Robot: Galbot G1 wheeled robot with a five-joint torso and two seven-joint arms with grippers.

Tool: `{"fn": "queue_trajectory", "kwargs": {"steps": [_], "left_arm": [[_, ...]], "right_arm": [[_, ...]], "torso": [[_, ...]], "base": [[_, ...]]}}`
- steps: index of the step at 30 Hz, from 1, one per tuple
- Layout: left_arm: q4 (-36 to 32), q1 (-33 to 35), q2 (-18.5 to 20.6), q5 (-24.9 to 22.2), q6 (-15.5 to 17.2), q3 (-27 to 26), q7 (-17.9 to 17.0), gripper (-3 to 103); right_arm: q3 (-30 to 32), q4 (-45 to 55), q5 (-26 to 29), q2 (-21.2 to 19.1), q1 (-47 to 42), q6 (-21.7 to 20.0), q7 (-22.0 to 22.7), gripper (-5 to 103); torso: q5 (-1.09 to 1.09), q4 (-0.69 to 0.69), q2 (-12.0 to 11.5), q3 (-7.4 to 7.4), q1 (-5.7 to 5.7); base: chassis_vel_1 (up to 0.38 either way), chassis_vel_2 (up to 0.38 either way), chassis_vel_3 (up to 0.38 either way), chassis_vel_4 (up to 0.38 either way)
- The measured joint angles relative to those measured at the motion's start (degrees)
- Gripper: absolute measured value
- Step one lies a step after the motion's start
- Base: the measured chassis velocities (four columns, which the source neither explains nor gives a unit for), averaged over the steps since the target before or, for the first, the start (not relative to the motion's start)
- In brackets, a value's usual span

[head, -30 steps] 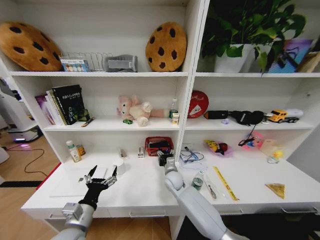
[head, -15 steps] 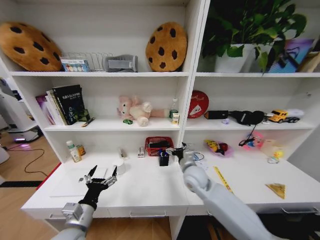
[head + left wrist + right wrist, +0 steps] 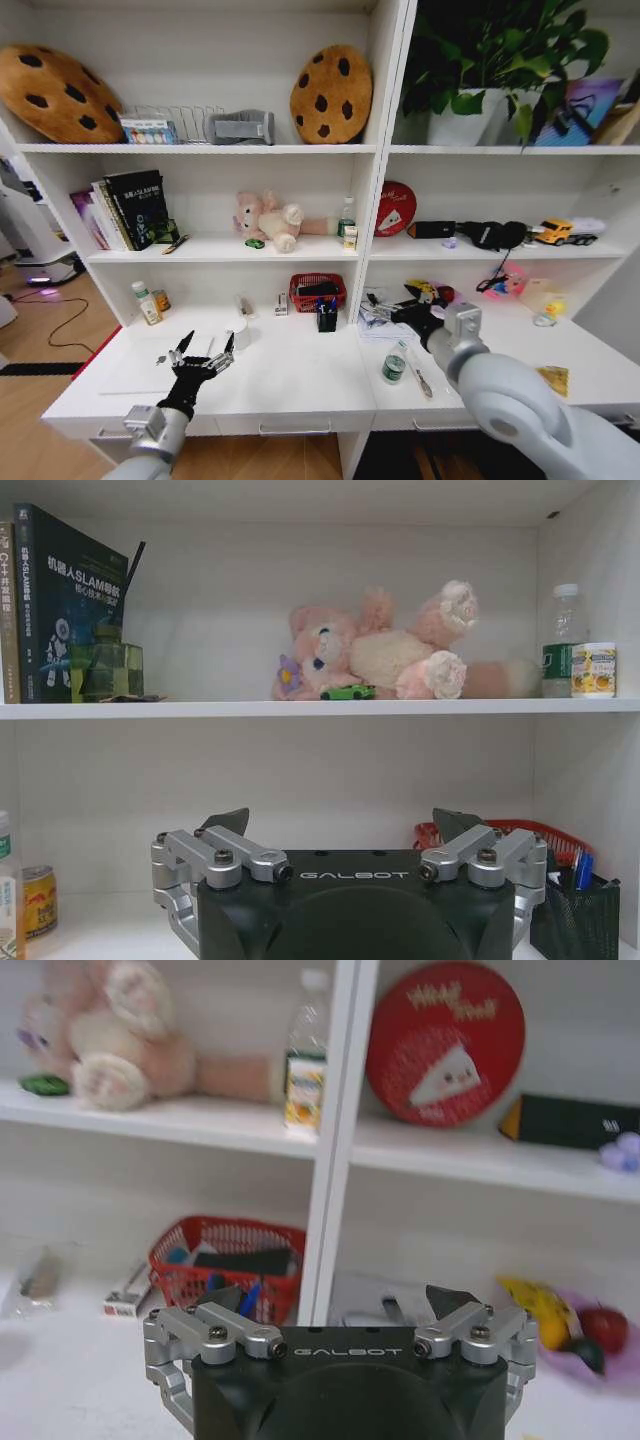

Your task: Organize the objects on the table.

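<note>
I see the left gripper [image 3: 202, 352] hovering high over the left end of the long white worktop [image 3: 290, 375], fingers spread wide and holding nothing. The right gripper [image 3: 408, 312] hangs above the crumpled papers [image 3: 376, 322] near the shelf divider, fingers also wide apart and empty. A small clear bottle with a green label stands on the worktop just in front of the right arm, with a marker pen [image 3: 417, 377] lying beside it. A tiny green toy car [image 3: 348, 692] sits on the middle shelf, against the pink plush bear [image 3: 385, 652]. A black mesh pen holder [image 3: 327, 317] stands before the red wire basket [image 3: 317, 290].
</note>
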Motion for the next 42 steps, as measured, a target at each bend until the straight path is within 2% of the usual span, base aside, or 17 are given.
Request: {"fn": "queue_trajectory", "kwargs": {"steps": [2,7,8,9,12,16,22,28,31,32,33,35,36,38,39,41,42], "left_arm": [[0.0,0.0,0.0,0.0,0.0,0.0,0.0,100],[0.0,0.0,0.0,0.0,0.0,0.0,0.0,100],[0.0,0.0,0.0,0.0,0.0,0.0,0.0,100],[0.0,0.0,0.0,0.0,0.0,0.0,0.0,100],[0.0,0.0,0.0,0.0,0.0,0.0,0.0,100],[0.0,0.0,0.0,0.0,0.0,0.0,0.0,100],[0.0,0.0,0.0,0.0,0.0,0.0,0.0,100],[0.0,0.0,0.0,0.0,0.0,0.0,0.0,100],[0.0,0.0,0.0,0.0,0.0,0.0,0.0,100],[0.0,0.0,0.0,0.0,0.0,0.0,0.0,100],[0.0,0.0,0.0,0.0,0.0,0.0,0.0,100],[0.0,0.0,0.0,0.0,0.0,0.0,0.0,100],[0.0,0.0,0.0,0.0,0.0,0.0,0.0,100],[0.0,0.0,0.0,0.0,0.0,0.0,0.0,100],[0.0,0.0,0.0,0.0,0.0,0.0,0.0,100],[0.0,0.0,0.0,0.0,0.0,0.0,0.0,100],[0.0,0.0,0.0,0.0,0.0,0.0,0.0,100]], "right_arm": [[0.2,0.0,6.8,-0.1,-1.2,0.1,8.3,100],[4.0,-0.2,6.3,1.1,-5.5,0.4,10.8,100],[6.2,-0.3,5.0,1.9,-7.2,0.0,8.9,100],[11.4,-0.5,-0.3,3.4,-9.9,-0.9,0.9,100],[14.9,-1.5,-2.5,4.0,-9.9,-1.8,-2.4,100],[15.3,-1.7,6.5,3.9,-7.8,0.4,7.6,100],[18.3,-0.9,6.9,8.9,-15.9,4.5,16.7,100],[25.2,-1.3,1.7,15.0,-25.4,6.7,18.5,100],[29.6,-2.6,-4.0,18.2,-31.0,6.6,11.5,100],[31.9,-3.6,-7.5,19.6,-33.5,6.6,6.0,100],[31.9,-3.6,-7.5,19.6,-33.5,6.6,6.0,100],[35.9,-5.8,-15.9,21.7,-37.2,6.9,-4.2,100],[35.9,-5.8,-15.9,21.7,-37.2,6.9,-4.2,100],[40.8,-13.7,-37.7,23.6,-40.6,12.1,-23.2,100],[40.8,-13.7,-37.7,23.6,-40.6,12.1,-23.2,100],[41.8,-22.6,-50.2,24.2,-35.6,19.5,-29.2,100],[41.8,-22.6,-50.2,24.2,-35.6,19.5,-29.2,100]], "torso": [[0.00,0.01,0.0,0.01,0.01],[-0.01,-0.01,0.0,0.01,0.01],[0.00,-0.01,0.0,0.01,0.01],[0.01,-0.02,0.0,0.01,0.01],[-0.02,-0.03,0.0,0.00,0.00],[-0.03,0.02,0.0,0.01,0.01],[-0.02,-0.01,0.0,0.01,0.01],[-0.01,-0.01,0.0,0.00,0.01],[-0.01,-0.01,0.0,0.00,0.01],[0.01,-0.05,0.0,0.00,0.01],[0.01,-0.05,0.0,0.00,0.01],[-0.01,0.01,0.0,0.00,0.01],[-0.01,0.01,0.0,0.00,0.01],[-0.03,-0.04,0.0,0.00,0.00],[-0.03,-0.04,0.0,0.00,0.00],[0.02,0.03,0.0,0.01,0.01],[0.02,0.03,0.0,0.01,0.01]], "base": [[0.000,0.000,0.000,0.000],[0.000,0.000,0.000,0.000],[0.000,0.000,0.000,0.000],[0.000,0.000,0.000,0.000],[0.000,0.000,0.000,0.000],[0.000,0.000,0.000,0.000],[0.000,0.000,0.000,0.000],[0.000,0.000,0.000,0.000],[0.000,0.000,0.000,0.000],[0.000,0.000,0.000,0.000],[0.000,0.000,0.000,0.000],[0.000,0.000,0.000,0.000],[0.000,0.000,0.000,0.000],[0.000,0.000,0.000,0.000],[0.000,0.000,0.000,0.000],[0.000,0.000,0.000,0.000],[0.000,0.000,0.000,0.000]]}}
